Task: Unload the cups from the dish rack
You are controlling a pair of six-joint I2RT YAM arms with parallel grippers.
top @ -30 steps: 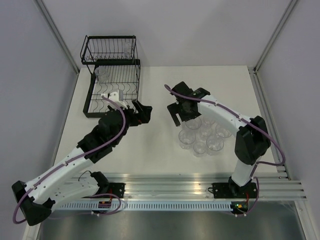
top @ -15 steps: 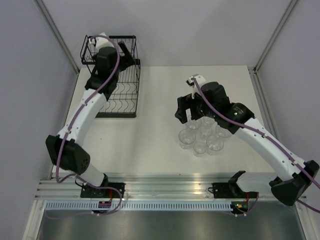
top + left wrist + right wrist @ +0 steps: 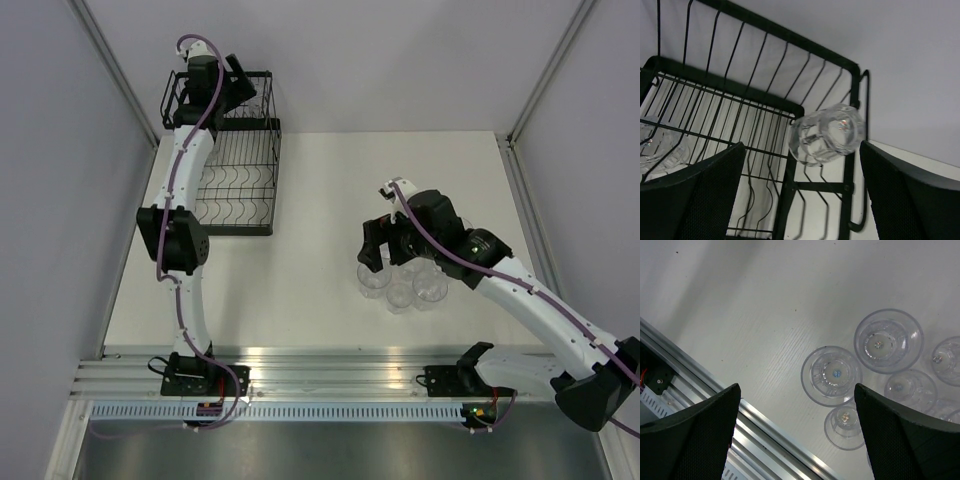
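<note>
Top view. Dish rack [image 3: 240, 170]: black wire, two tiers, at 10 o'clock on the table [image 3: 310, 190]; the lower slots I can see are bare. My left arm is stretched to the upper tier, with the left claw [image 3: 240, 88] at the rack's 12 o'clock end. Unloaded cups [image 3: 400, 295]: a tight upright cluster at 4 o'clock from the table's middle. Three show clear of my right arm, the others are partly under it. Right claw [image 3: 383, 243]: over the cluster's 10 o'clock edge. Left wrist view. Corner cup [image 3: 827, 134]: clear, tipped over against the upper tier's corner post, at 4 o'clock from centre. Second cup [image 3: 657, 145]: at 9 o'clock, behind the wires, blurred. Left claw: spread wide, holding nothing, touching nothing. The corner cup sits ahead of the gap, nearer the 3 o'clock finger; how far ahead I cannot tell. Right wrist view. Five cups counted, mouths up, spread from 2 to 5 o'clock, some touching. A metal rail [image 3: 770, 437] runs across at 7 o'clock. Right claw: spread wide, empty, above the table and clear of every cup. Progress, as I judge it: most of the load is already on the table, and two cups are left in the rack so far as these views show. The corner cup looks like the next item for the left claw; the right claw has nothing pending.
</note>
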